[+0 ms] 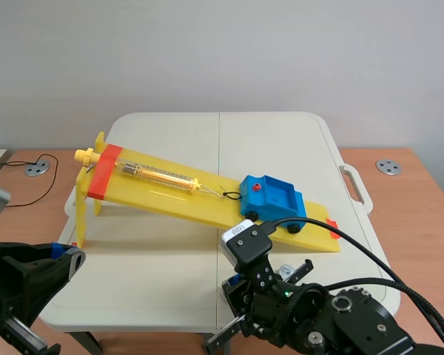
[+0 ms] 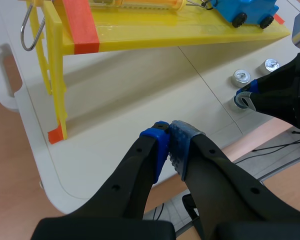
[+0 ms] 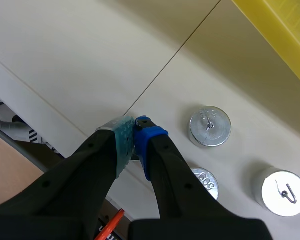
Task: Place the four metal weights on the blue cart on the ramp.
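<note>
Pincers first: the left pincer [image 2: 169, 140] is closed tight on nothing and the right pincer [image 3: 135, 134] on the hook of a fourth metal weight, over the worktop's [image 3: 90, 60] near edge. Three metal weights [image 3: 210, 126] stand just beside the right pincer, at its three to four o'clock. Farther off, toward twelve o'clock, the blue cart [image 1: 272, 197] sits near the low end of the yellow ramp [image 1: 163, 194].

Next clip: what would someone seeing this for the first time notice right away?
The yellow ramp slanting across the white table stands out first. The blue cart sits near its low end with no weights in it, tied by a cord to a spring scale. Three shiny metal weights show on the table just beside the shut right gripper.
</note>
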Motion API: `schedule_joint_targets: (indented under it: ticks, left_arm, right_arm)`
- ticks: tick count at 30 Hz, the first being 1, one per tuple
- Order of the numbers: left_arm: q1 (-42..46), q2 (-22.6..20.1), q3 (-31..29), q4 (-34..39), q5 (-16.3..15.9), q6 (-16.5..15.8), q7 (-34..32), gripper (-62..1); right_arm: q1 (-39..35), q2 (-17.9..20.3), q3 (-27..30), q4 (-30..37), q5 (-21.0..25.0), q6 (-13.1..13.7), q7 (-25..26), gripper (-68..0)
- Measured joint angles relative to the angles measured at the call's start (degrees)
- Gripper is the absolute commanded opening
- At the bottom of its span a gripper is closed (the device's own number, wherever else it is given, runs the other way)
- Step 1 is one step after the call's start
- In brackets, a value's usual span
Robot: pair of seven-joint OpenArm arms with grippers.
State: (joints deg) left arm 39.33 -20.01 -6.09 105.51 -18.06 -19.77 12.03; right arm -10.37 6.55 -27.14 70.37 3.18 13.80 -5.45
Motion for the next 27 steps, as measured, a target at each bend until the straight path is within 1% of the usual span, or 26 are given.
schedule_joint_targets:
  ticks: [3, 7, 11, 15, 20, 24, 27]
  left_arm:
    - [0.0, 0.0, 0.0, 0.0, 0.0, 0.0, 0.0, -58.2]
    - [0.0, 0.0, 0.0, 0.0, 0.0, 0.0, 0.0, -58.2]
    - [0.0, 0.0, 0.0, 0.0, 0.0, 0.0, 0.0, -58.2]
    - [0.0, 0.0, 0.0, 0.0, 0.0, 0.0, 0.0, -58.2]
    - [0.0, 0.0, 0.0, 0.0, 0.0, 0.0, 0.0, -58.2]
    - [0.0, 0.0, 0.0, 0.0, 0.0, 0.0, 0.0, -58.2]
    - [0.0, 0.0, 0.0, 0.0, 0.0, 0.0, 0.0, -58.2]
  right_arm:
    - [-0.6, 1.5, 0.0, 2.5, 1.4, 0.2, -2.7, -66.9]
    - [-4.0, 5.2, 0.5, 10.1, 2.4, 0.1, -5.2, -66.9]
    - [-9.0, 8.2, 3.0, 18.0, 4.0, 0.1, -5.4, -66.9]
    - [-13.6, 9.2, 7.0, 23.8, 7.0, 0.2, -5.7, -66.9]
    - [-17.4, 9.2, 13.6, 29.1, 13.1, 0.2, -7.2, -66.9]
    - [-18.1, 9.1, 19.3, 31.8, 19.3, 1.3, -8.9, -66.9]
    - [-18.1, 8.1, 24.4, 32.9, 24.7, 2.0, -10.0, -66.9]
